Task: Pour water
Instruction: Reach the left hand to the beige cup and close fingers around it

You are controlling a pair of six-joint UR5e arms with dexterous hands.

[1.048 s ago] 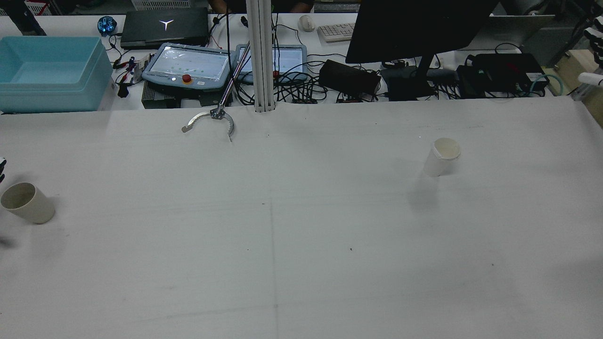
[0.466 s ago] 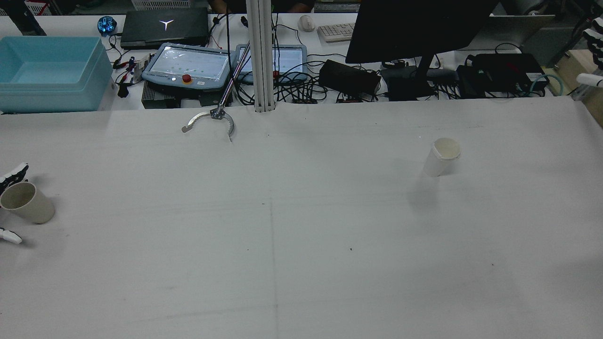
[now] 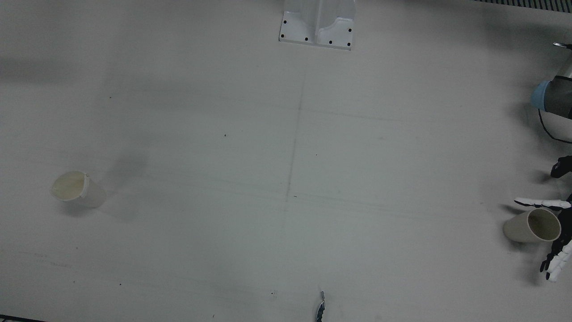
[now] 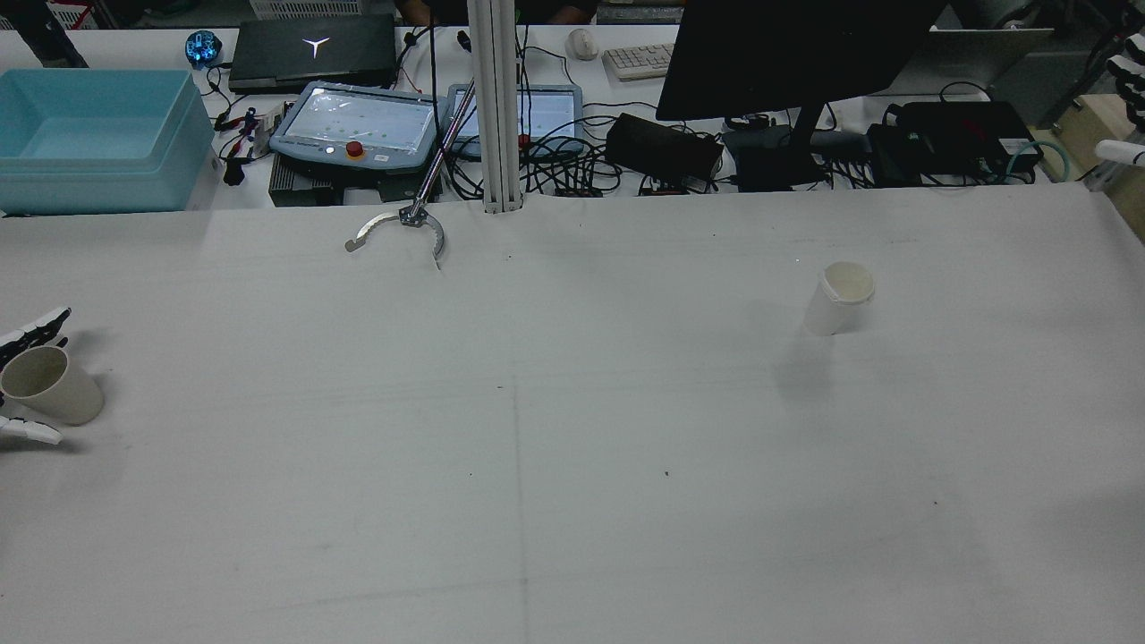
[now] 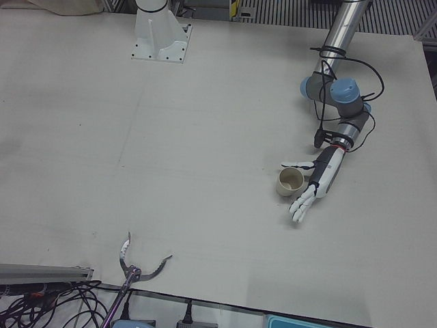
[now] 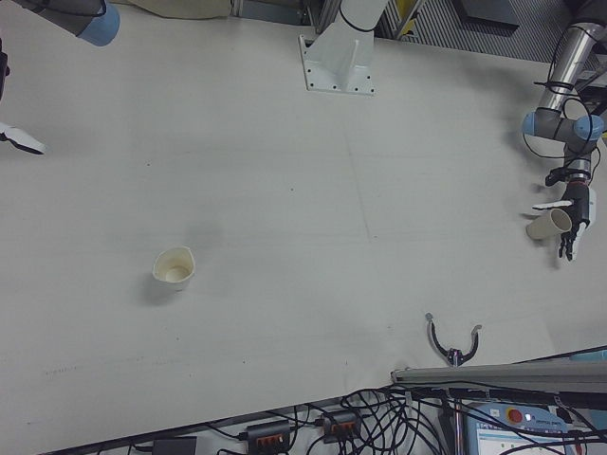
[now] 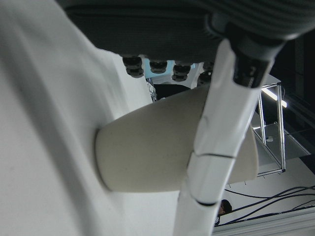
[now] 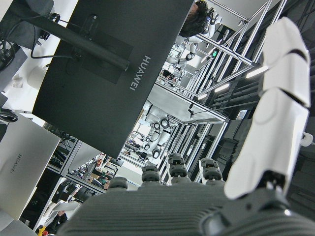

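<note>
Cup [image 5: 290, 181] w/ left hand [image 5: 318, 179] around it; rear view crops hand.

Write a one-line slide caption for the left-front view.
Left hand, fingers spread, flanks the beige cup standing on the white table, not yet closed on it.

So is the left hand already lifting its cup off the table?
No, the beige cup stands upright on the table, with the left hand open around it.

White table [image 4: 572, 501] (faintly scuffed); behind it, a dark monitor [image 4: 787, 54].
</note>
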